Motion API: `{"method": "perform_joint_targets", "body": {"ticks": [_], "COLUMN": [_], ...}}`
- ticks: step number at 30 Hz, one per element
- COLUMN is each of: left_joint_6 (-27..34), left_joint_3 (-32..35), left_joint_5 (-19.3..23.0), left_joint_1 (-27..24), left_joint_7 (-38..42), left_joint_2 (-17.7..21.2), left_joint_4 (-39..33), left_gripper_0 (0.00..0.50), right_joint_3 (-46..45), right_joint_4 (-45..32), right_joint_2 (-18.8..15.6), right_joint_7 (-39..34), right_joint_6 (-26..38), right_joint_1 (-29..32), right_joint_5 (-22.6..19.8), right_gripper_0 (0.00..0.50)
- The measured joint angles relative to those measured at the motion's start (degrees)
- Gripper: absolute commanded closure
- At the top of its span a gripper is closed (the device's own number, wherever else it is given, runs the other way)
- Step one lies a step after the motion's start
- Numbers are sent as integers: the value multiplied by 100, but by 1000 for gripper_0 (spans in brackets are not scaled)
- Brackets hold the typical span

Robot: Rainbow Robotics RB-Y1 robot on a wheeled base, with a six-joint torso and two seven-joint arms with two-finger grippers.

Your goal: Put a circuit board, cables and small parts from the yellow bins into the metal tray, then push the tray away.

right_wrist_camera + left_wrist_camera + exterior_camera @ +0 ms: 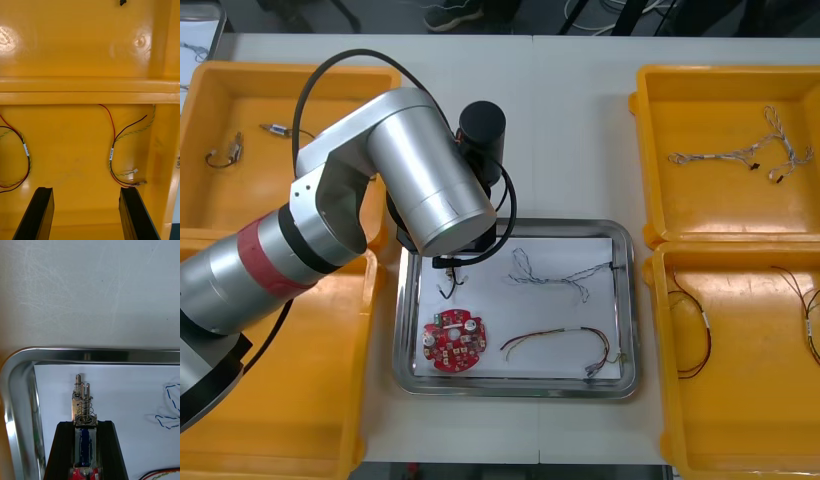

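While left gripper (85, 424), clamped on 1 small metal part (83, 401), hangs at 10 o'clock of metal tray (112, 354): placing step, likely release next. Right gripper (86, 198) spread, empty, over yellow bin (90, 92).

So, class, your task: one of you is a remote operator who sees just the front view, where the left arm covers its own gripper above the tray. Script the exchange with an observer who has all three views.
Operator: Is the left gripper carrying anything?
Observer: Yes. The left gripper is shut on a small metal part, whose spring and pin stick out past the fingertips.
Operator: Where is it over the tray?
Observer: Above the white inside of the metal tray, close to one rounded corner.
Operator: And the right gripper?
Observer: The right gripper is open over a yellow bin, with a red and yellow cable just beyond its fingers.
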Motion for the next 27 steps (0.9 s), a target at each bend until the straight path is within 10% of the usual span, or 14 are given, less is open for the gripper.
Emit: {"method": "perform_joint_targets", "body": {"ticks": [27], "left_joint_6": [-735], "left_joint_3": [-820], "left_joint_5": [-413], "left_joint_1": [-1], "left_joint_7": [456], "left_joint_2": [-207], "left_joint_4": [570], "left_gripper_0": [500], "right_joint_3": [-33], "right_joint_4": [-50], "right_joint_2": [198], "right_joint_7": [0], "right_joint_6": [0], "right_joint_1": [101], "right_joint_5": [-84], "right_gripper_0": [0]}}
